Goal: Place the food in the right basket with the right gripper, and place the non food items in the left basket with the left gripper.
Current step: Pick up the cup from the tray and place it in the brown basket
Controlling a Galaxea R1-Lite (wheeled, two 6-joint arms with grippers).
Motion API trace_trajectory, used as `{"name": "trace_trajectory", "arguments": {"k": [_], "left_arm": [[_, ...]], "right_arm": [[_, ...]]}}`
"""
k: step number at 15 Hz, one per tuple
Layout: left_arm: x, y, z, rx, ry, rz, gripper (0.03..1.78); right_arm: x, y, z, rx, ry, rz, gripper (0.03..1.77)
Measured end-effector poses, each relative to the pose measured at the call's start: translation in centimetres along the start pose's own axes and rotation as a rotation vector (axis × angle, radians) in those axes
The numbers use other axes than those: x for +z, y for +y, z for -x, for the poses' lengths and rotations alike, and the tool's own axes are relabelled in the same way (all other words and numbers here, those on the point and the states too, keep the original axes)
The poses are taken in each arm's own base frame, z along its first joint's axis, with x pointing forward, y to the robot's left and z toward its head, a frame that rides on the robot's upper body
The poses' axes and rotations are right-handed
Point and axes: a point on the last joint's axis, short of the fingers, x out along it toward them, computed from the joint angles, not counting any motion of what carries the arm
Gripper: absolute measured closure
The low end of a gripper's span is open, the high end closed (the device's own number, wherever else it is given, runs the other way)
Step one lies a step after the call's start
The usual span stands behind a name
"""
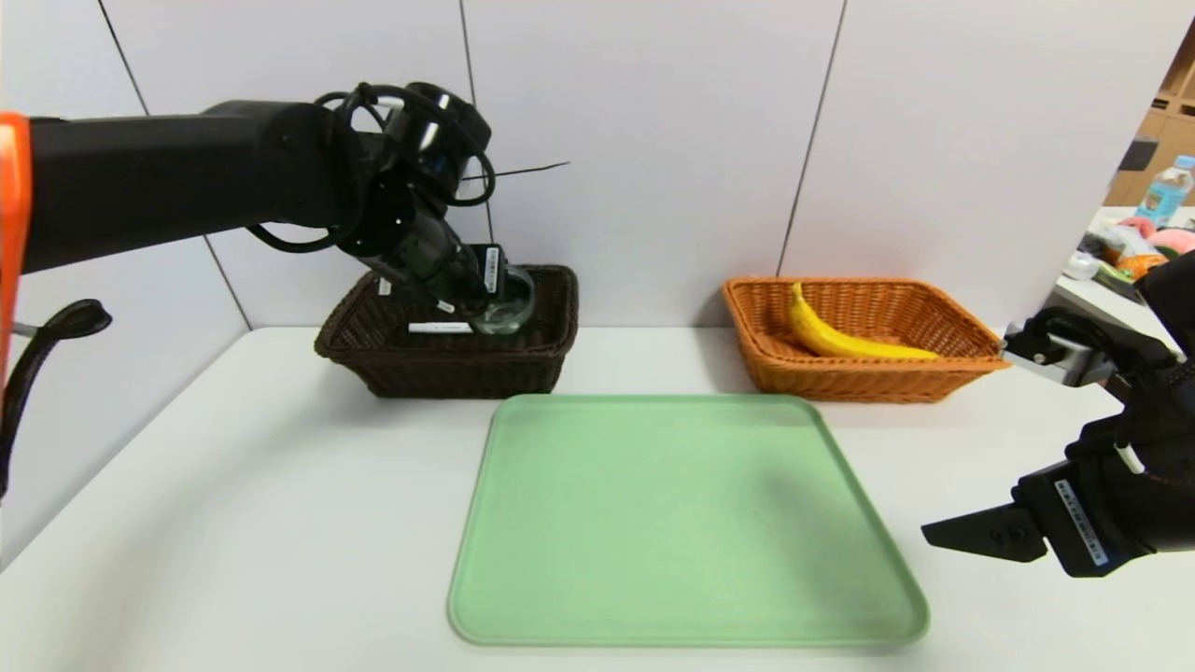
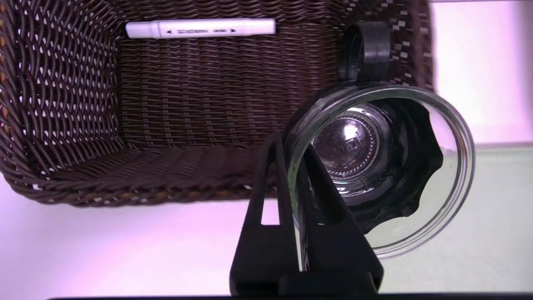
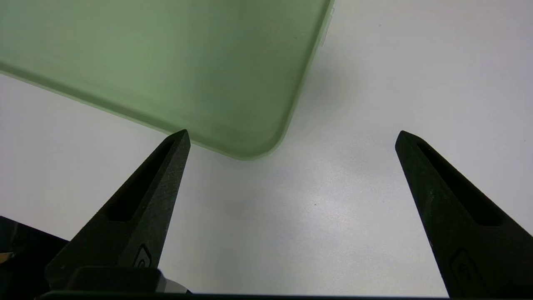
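Note:
My left gripper (image 1: pixel 481 294) (image 2: pixel 289 143) hangs over the dark brown left basket (image 1: pixel 448 369) (image 2: pixel 62 104), shut on the rim of a clear glass cup (image 1: pixel 509 303) (image 2: pixel 358 141). One finger is inside the cup, the other outside. A white marker (image 1: pixel 440 328) (image 2: pixel 200 28) lies in that basket. A yellow banana (image 1: pixel 840 341) lies in the orange right basket (image 1: pixel 878 378). My right gripper (image 1: pixel 943 534) (image 3: pixel 292 133) hovers open over the bare table, beside the near right corner of the green tray (image 1: pixel 681 523) (image 3: pixel 187 62), holding nothing.
The green tray lies in the middle of the white table (image 1: pixel 233 485) with nothing on it. A panelled wall stands right behind both baskets. A bottle (image 1: pixel 1167 187) and other clutter sit on a separate surface at the far right.

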Motion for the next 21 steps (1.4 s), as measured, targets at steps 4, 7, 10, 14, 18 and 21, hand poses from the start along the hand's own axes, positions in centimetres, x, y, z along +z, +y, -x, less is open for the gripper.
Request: {"name": "trace_trajectory", "arguments": {"k": [4, 7, 10, 14, 18, 21], "left_arm": [[0.4, 0.9, -4.2, 0.023, -0.048, 0.034, 1.71], [0.1, 0.6, -6.5, 0.005, -0.063, 0.023, 1.71], [-0.2, 0.4, -8.5, 0.0, -0.085, 0.012, 1.71], [-0.8, 0.5, -10.1, -0.012, -0.072, 0.006, 1.71], [-1.1, 0.5, -10.9, -0.025, -0.053, 0.001, 1.71], [-1.2, 0.8, -11.2, -0.02, -0.047, -0.01, 1.71]], "right_arm": [[-0.1, 0.0, 0.0, 0.001, 0.003, 0.002, 0.1], [-0.1, 0.2, -0.1, 0.004, 0.007, 0.006, 0.1], [-0.2, 0.3, -0.1, 0.007, 0.008, 0.01, 0.1], [-0.4, 0.3, -0.1, 0.009, 0.01, 0.012, 0.1], [-0.4, 0.4, 0.1, 0.01, 0.007, 0.014, 0.1], [-0.6, 0.4, 0.1, 0.011, 0.008, 0.014, 0.1]]}}
